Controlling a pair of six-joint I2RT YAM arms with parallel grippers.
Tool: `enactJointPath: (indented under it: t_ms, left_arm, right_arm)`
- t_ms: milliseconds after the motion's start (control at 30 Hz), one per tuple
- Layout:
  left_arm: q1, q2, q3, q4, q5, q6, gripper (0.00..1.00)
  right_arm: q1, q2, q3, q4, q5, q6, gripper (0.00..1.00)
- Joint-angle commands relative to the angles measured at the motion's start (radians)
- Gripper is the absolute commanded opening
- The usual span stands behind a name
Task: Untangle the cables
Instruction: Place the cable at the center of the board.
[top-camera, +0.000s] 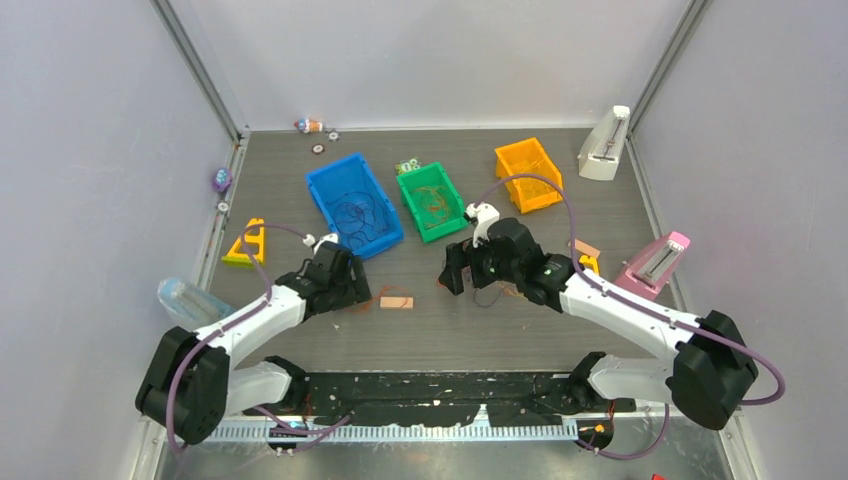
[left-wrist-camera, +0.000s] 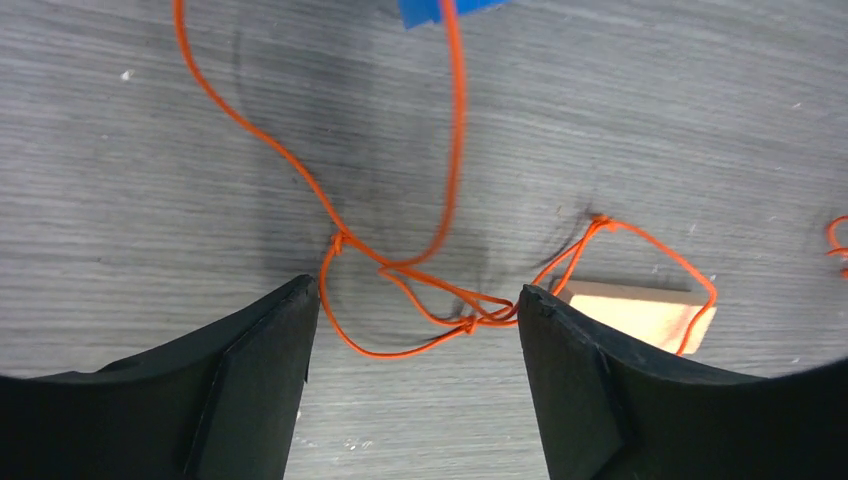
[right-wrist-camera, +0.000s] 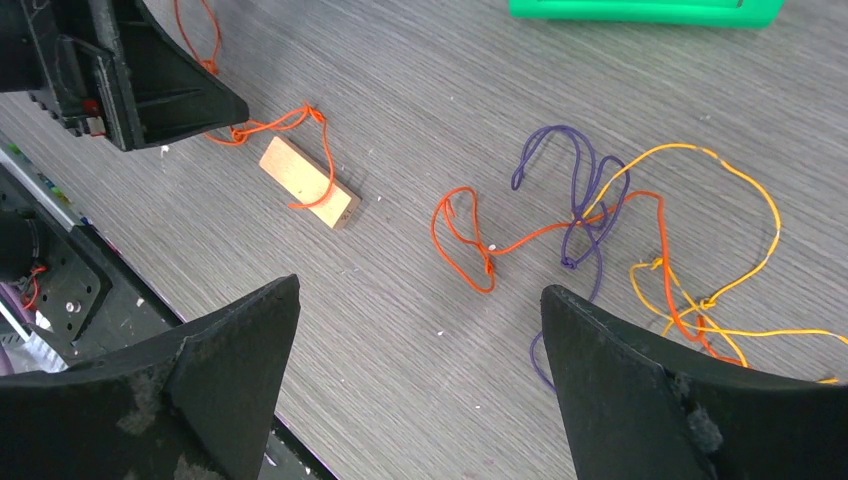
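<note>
An orange cable (left-wrist-camera: 468, 322) lies in knotted loops on the table, right between the fingertips of my left gripper (left-wrist-camera: 415, 290). Its jaws stand open around the loops without touching them. One loop runs over a small wooden block (left-wrist-camera: 640, 312). The right wrist view shows a loose tangle (right-wrist-camera: 590, 215) of orange, purple and yellow cables on the table ahead of my right gripper (right-wrist-camera: 420, 288). That gripper is open with only bare table between its fingers. From above, the left gripper (top-camera: 355, 290) and right gripper (top-camera: 455, 275) face each other across the block (top-camera: 396, 301).
At the back stand a blue bin (top-camera: 322, 190) with dark cables, a green bin (top-camera: 410, 185) with thin cables and an orange bin (top-camera: 510, 160). A yellow stand (top-camera: 247, 245) and a bottle (top-camera: 185, 300) are left. Pink (top-camera: 655, 262) and white (top-camera: 605, 145) devices are right.
</note>
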Motion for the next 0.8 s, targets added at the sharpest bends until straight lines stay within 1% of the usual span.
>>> enactJointPath:
  t_ms: [0,200,367,400,467,500,533,633,700,767]
  left_arm:
    - [-0.003,0.022,-0.038,0.116,-0.041,-0.059,0.73]
    - [-0.003,0.11,-0.031,0.17,-0.022,-0.068,0.67]
    - [-0.003,0.212,-0.031,0.197,0.002,-0.114,0.55]
    - [-0.003,0.22,-0.03,0.197,0.001,-0.114,0.48]
    - [-0.003,0.216,-0.033,0.193,-0.012,-0.113,0.24]
    - [-0.003,0.205,-0.033,0.186,-0.021,-0.109,0.1]
    - [-0.003,0.189,-0.033,0.173,-0.034,-0.105,0.01]
    - [-0.005,0.118,-0.027,0.114,-0.072,-0.081,0.0]
    - [-0.009,0.061,-0.01,0.073,-0.072,-0.034,0.0]
    - [-0.022,0.007,0.062,-0.024,-0.083,0.03,0.0]
  right_arm:
    - [-0.007,-0.053,-0.003,0.017,0.03,-0.017,0.95]
    - [-0.007,-0.048,-0.007,0.018,0.018,-0.016,0.95]
    - [-0.007,-0.091,-0.026,0.044,0.005,-0.005,0.95]
    - [-0.007,-0.098,-0.031,0.048,0.004,-0.003,0.95]
    - [-0.006,-0.116,-0.043,0.054,0.004,0.0,0.95]
    - [-0.007,-0.124,-0.05,0.054,0.008,0.0,0.95]
    - [-0.008,-0.126,-0.051,0.054,0.01,-0.001,0.95]
    - [-0.008,-0.133,-0.061,0.056,0.014,-0.003,0.95]
    - [-0.009,-0.13,-0.065,0.057,0.015,-0.003,0.95]
    - [-0.01,-0.125,-0.062,0.058,0.014,-0.005,0.95]
